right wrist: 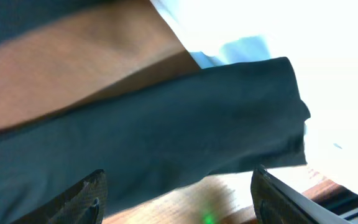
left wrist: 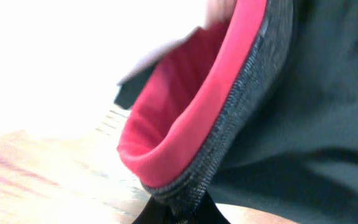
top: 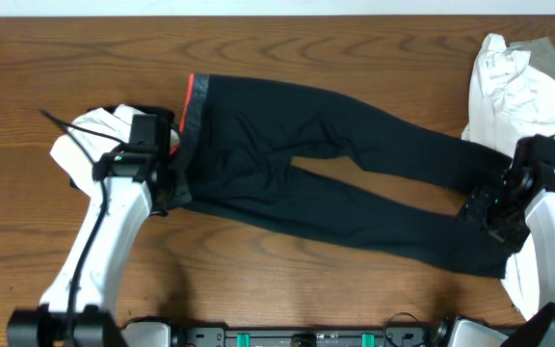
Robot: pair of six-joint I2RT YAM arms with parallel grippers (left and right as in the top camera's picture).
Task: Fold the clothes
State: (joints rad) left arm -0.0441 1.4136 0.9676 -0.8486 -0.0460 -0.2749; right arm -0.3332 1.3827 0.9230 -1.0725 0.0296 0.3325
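Dark cloth fills most of what we see: a pair of black leggings (top: 306,164) lies flat across the wooden table (top: 287,58), waist to the left and both legs running off to the right. We find the left gripper (top: 167,164) right at the waist, where the grey knit waistband (left wrist: 247,106) curls up to show its red lining (left wrist: 179,118). The band runs down to a dark finger at the bottom edge of the left wrist view, and the jaws have closed on it. The right gripper (top: 485,207) sits over the leg ends, its fingers (right wrist: 86,196) spread wide with nothing held and the nearer leg cuff (right wrist: 253,118) lying just ahead of them. One white garment (top: 90,135) lies under the left arm, another (top: 514,82) at the far right.
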